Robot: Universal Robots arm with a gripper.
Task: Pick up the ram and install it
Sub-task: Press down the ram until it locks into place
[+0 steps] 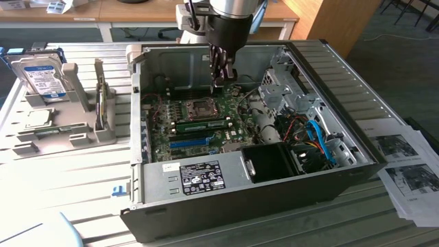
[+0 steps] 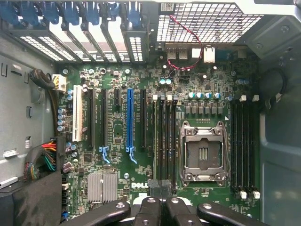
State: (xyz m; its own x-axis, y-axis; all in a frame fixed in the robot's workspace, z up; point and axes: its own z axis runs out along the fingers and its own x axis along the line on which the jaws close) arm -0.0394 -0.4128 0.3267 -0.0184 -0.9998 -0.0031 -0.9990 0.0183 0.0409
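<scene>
Hovering above the motherboard (image 1: 230, 135) inside the computer case (image 1: 343, 77), my gripper (image 1: 223, 81) has its fingers (image 2: 153, 186) pressed together; the ram (image 1: 202, 125) sits slotted beside the processor socket (image 1: 202, 107).

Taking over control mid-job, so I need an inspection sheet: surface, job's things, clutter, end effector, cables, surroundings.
Surface: slatted white table bearing an open PC case.
Job's things: ram stands in a slot beside the empty socket.
Clutter: hard drive at the exterior view's left; papers at its right.
End effector: shut, empty, over the board inside the case.
Cables: red and blue bundle inside the case.
Surroundings: desks behind.
</scene>
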